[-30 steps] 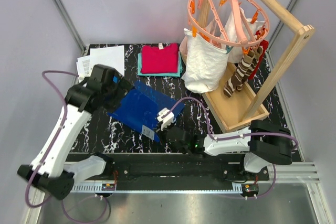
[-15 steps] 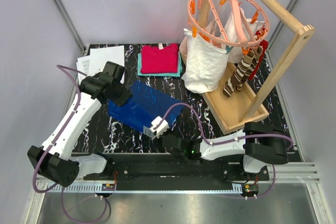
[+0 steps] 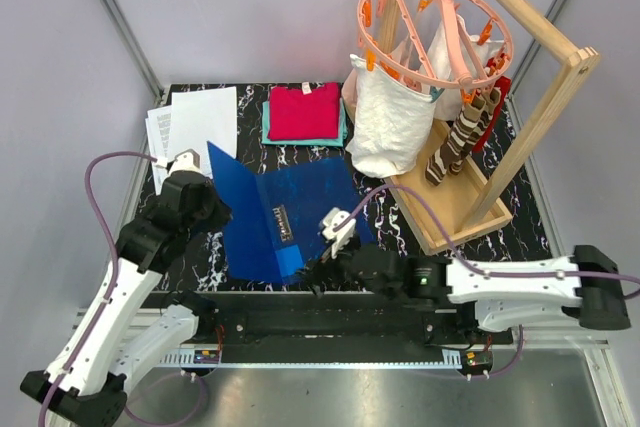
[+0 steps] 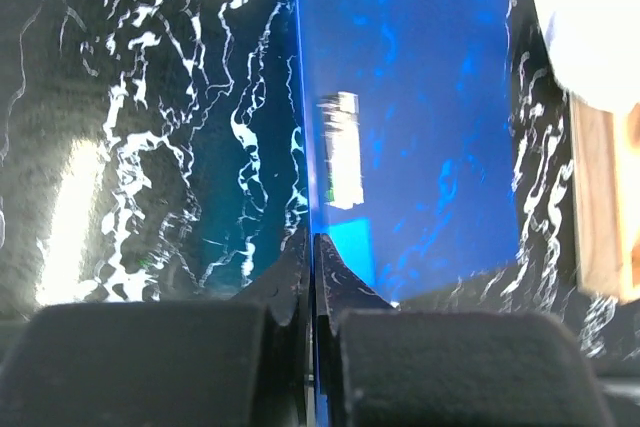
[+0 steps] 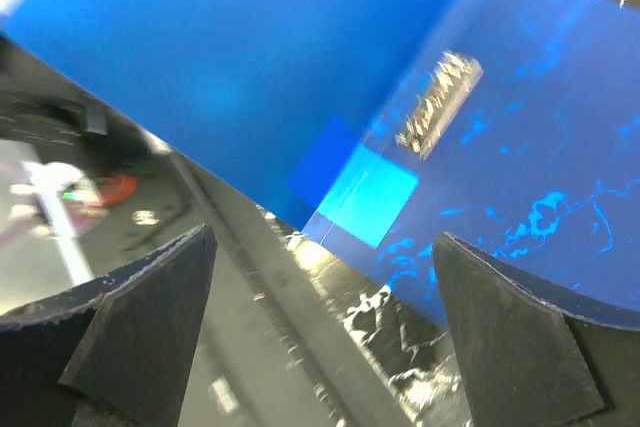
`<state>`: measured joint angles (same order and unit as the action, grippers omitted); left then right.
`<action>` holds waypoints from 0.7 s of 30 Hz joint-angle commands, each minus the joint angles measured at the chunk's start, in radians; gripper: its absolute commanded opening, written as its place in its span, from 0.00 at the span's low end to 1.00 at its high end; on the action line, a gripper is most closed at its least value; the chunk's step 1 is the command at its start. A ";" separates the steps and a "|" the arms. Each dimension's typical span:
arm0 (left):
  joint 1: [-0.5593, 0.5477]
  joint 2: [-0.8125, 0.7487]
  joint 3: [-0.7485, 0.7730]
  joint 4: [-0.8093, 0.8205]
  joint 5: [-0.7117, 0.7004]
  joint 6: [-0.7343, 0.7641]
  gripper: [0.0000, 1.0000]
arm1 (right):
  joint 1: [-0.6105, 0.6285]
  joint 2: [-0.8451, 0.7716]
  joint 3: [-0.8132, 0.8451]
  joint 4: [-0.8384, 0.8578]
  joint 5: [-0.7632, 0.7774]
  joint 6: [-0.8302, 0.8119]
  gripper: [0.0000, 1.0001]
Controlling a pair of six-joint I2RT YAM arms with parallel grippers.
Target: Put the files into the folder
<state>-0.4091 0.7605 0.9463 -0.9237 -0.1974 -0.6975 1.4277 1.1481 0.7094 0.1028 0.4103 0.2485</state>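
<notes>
The blue folder [image 3: 310, 205] lies opened on the marbled table, its left cover [image 3: 245, 222] raised upright. My left gripper [image 3: 212, 197] is shut on that cover's free edge; in the left wrist view its fingertips [image 4: 311, 247] pinch the thin blue sheet edge-on, with the small silver label [image 4: 340, 147] beyond. My right gripper [image 3: 318, 269] hangs open at the folder's near edge, its fingers [image 5: 150, 297] spread wide over the blue corner [image 5: 365, 192] and touching nothing. The files [image 3: 195, 117], white printed sheets, lie at the far left corner of the table.
Folded red and teal clothes [image 3: 303, 112] lie at the back. A white cloth bag [image 3: 390, 117] and a pink peg hanger [image 3: 435, 32] hang on a wooden rack [image 3: 460, 202] to the right. The table's near edge runs just below the folder.
The left gripper shut on the folder's cover. The right gripper let go, opened wide and drew back toward the near edge.
</notes>
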 commanded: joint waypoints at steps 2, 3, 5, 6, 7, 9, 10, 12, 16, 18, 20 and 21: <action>0.004 -0.062 -0.032 0.048 0.050 0.164 0.00 | -0.175 -0.054 0.158 -0.365 -0.157 0.149 1.00; 0.004 -0.069 -0.038 0.046 0.050 0.161 0.00 | -0.291 -0.018 0.170 -0.377 -0.191 0.167 1.00; 0.006 -0.087 -0.058 0.046 0.053 0.151 0.00 | -0.380 0.031 0.221 -0.408 -0.264 0.175 1.00; 0.006 -0.093 -0.066 0.048 0.056 0.142 0.00 | -0.416 0.094 0.249 -0.425 -0.280 0.184 1.00; 0.007 -0.096 -0.079 0.049 0.058 0.139 0.00 | -0.459 0.129 0.278 -0.466 -0.292 0.186 1.00; 0.007 -0.113 -0.092 0.060 0.061 0.133 0.00 | -0.490 0.235 0.363 -0.508 -0.307 0.198 1.00; 0.007 -0.118 -0.102 0.065 0.055 0.132 0.00 | -0.525 0.267 0.383 -0.532 -0.323 0.201 1.00; 0.009 -0.142 -0.109 0.075 0.046 0.118 0.00 | -0.558 0.356 0.407 -0.520 -0.396 0.206 1.00; 0.010 -0.156 -0.127 0.079 0.020 0.086 0.00 | -0.559 0.518 0.521 -0.552 -0.370 0.227 0.93; 0.010 -0.150 -0.138 0.085 0.027 0.069 0.00 | -0.535 0.585 0.577 -0.546 -0.357 0.245 0.79; 0.012 -0.141 -0.147 0.106 0.029 0.055 0.00 | -0.504 0.648 0.631 -0.546 -0.320 0.268 0.67; 0.013 -0.138 -0.158 0.117 0.035 0.053 0.00 | -0.495 0.666 0.651 -0.546 -0.315 0.290 0.67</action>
<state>-0.4019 0.6098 0.8219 -0.8551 -0.1688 -0.6155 0.8822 1.7531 1.2438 -0.4355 0.0761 0.4721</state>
